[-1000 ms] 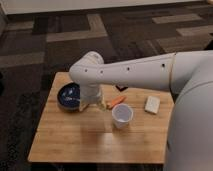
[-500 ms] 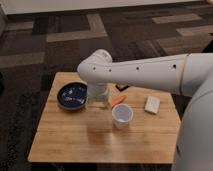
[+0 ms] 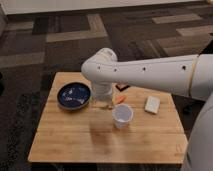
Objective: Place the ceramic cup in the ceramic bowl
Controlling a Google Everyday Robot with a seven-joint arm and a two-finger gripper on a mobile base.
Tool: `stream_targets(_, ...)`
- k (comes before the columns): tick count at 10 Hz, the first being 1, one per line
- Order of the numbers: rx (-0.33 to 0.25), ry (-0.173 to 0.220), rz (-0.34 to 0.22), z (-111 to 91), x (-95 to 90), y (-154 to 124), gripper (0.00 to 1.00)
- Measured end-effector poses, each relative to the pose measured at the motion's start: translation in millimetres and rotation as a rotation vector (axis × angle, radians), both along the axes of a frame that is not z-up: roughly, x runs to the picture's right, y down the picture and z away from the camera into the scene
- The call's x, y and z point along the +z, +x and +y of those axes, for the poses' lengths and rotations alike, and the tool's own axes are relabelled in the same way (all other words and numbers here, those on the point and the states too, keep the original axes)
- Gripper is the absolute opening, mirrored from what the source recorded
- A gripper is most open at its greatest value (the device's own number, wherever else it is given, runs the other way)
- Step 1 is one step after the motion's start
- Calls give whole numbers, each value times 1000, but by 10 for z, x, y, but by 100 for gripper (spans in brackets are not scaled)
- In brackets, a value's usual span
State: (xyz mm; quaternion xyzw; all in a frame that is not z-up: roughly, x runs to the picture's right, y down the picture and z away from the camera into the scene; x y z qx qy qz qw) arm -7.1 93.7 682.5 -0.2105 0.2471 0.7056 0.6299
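- Gripper (image 3: 103, 103): hangs from the wrist over the wooden table (image 3: 75, 136), between the ceramic bowl and the ceramic cup. Its jaws stand apart and hold nothing. The fingertips are blurred, so I cannot tell whether they touch the table top.
- Ceramic cup (image 3: 122, 116): stands upright on the table, mouth up, just to the right of the gripper and a little nearer the camera. It is apart from the gripper and not yet grasped.
- Ceramic bowl (image 3: 66, 103): dark blue with pale speckles inside, it sits on the table just to the left of the gripper. No object lies in it.
- Step in hand, as judged: reaching for the cup.
  - The gripper should move right and toward the camera until the cup's wall sits between the spread jaws.
  - The jaws should close squarely across the rim or upper wall. A glazed, tapered body is likely to slip if pinched low or off-centre.
  - The lift should clear the bowl's rim before the carry across.
- Nearby items: a small orange piece (image 3: 120, 100) lies close behind the cup, and a flat white block (image 3: 152, 104) lies to its right. Either could be nudged by a wide approach.
- Arm (image 3: 150, 75): white, reaching in from the right and hiding part of the table's far edge.
- Markings: no brand, label or writing can be read on any item.
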Motion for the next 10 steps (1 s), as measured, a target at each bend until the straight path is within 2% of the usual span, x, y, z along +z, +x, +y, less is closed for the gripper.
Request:
stream_targets(5,50,-3,29,154,10,232,65)
stream_targets(10,18,2,-10,168,187,246,65)
